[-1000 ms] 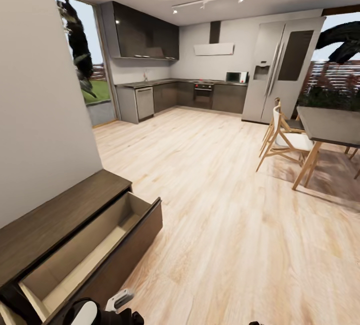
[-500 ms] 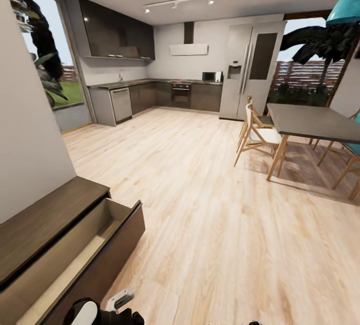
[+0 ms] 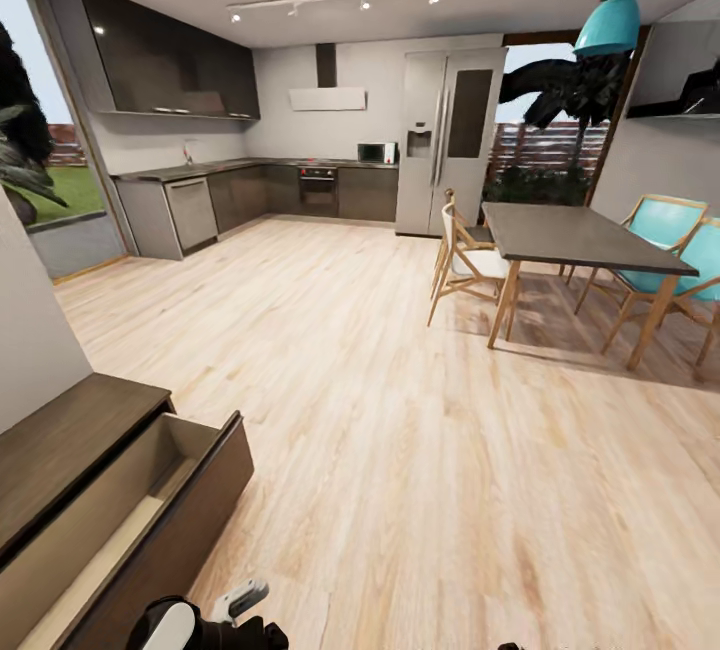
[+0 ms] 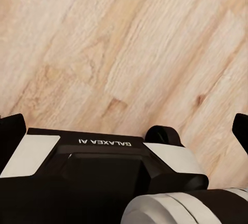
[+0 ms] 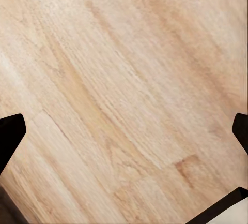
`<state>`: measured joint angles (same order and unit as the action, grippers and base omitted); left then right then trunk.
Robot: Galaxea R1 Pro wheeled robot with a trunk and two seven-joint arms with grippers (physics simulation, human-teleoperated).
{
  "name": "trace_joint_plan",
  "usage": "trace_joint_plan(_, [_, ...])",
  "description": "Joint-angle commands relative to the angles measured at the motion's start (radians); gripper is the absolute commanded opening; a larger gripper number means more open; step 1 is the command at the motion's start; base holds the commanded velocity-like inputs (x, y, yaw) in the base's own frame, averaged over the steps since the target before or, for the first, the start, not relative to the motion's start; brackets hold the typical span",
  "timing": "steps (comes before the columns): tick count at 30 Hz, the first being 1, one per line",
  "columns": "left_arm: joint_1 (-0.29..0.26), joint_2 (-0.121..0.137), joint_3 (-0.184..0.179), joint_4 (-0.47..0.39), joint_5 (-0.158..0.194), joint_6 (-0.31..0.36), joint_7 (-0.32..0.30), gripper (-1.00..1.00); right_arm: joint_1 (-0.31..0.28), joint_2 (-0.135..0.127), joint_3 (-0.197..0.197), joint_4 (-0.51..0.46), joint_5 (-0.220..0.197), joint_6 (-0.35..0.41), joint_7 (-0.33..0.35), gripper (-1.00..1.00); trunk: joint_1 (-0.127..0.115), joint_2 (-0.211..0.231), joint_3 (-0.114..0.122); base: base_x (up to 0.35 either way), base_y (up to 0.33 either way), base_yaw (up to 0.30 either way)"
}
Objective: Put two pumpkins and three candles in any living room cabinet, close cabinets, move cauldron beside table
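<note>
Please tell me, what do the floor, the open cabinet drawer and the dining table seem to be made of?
The floor looks like pale wood planks with a matte finish: grain lines and knots show. The cabinet seems dark-brown wood, streaked with fine grain, while its open drawer is paler, plain wood inside. The dining table has a smooth dark-grey top, material unclear, on light wooden legs.

Bright, even daylight; soft shadows under the dining table (image 3: 580, 235); wide-angle stretching at edges.

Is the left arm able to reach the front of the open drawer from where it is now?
Probably yes: the open drawer stands just beside the left arm, with bare wooden floor between them.
</note>
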<state>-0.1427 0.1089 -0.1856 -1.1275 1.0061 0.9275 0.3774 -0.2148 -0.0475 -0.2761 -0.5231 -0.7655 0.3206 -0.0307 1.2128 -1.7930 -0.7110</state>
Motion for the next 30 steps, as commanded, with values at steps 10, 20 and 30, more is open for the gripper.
trace_joint_plan(10, [0.0,0.0,-0.05,0.001,-0.001,-0.029,0.0,1.0,0.0,0.0,0.0,0.0,0.0,0.0,0.0,1.0,0.0,0.0,0.0,0.0,0.0,-0.286])
trace_joint_plan(20, [0.0,0.0,-0.084,0.005,-0.001,-0.048,0.0,1.0,0.0,0.0,-0.001,0.0,-0.001,0.0,0.0,1.0,0.0,0.0,0.0,0.0,0.0,-0.286])
trace_joint_plan(30, [0.0,0.001,-0.084,0.007,-0.003,-0.049,0.0,1.0,0.0,-0.001,-0.001,0.0,-0.001,0.0,0.0,1.0,0.0,0.0,0.0,0.0,0.0,-0.286])
